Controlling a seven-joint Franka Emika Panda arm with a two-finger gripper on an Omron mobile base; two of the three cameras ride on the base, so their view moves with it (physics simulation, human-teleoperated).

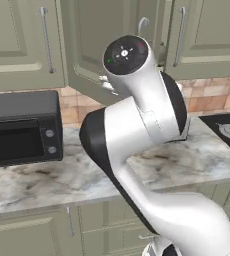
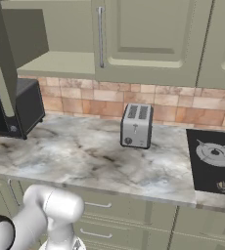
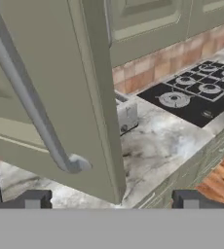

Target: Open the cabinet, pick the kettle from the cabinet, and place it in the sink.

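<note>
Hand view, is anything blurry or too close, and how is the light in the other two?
Hand view: the open cabinet door and its handle loom very close and look stretched; the stove behind stays sharp. Left base view: even, soft light with no glare, and the arm blocks the middle. Right base view: flat light, a faint shadow under the toaster.

Sage-green wall cabinet [image 2: 148,39]: left door [image 3: 60,97] swung out, seen nearly edge-on in right base view, raised panel with long silver bar handle [image 3: 28,97]. Right door shut, handle vertical. Pale shelf [image 2: 60,63] exposed inside, lit at front, shadowed toward the back.
</note>
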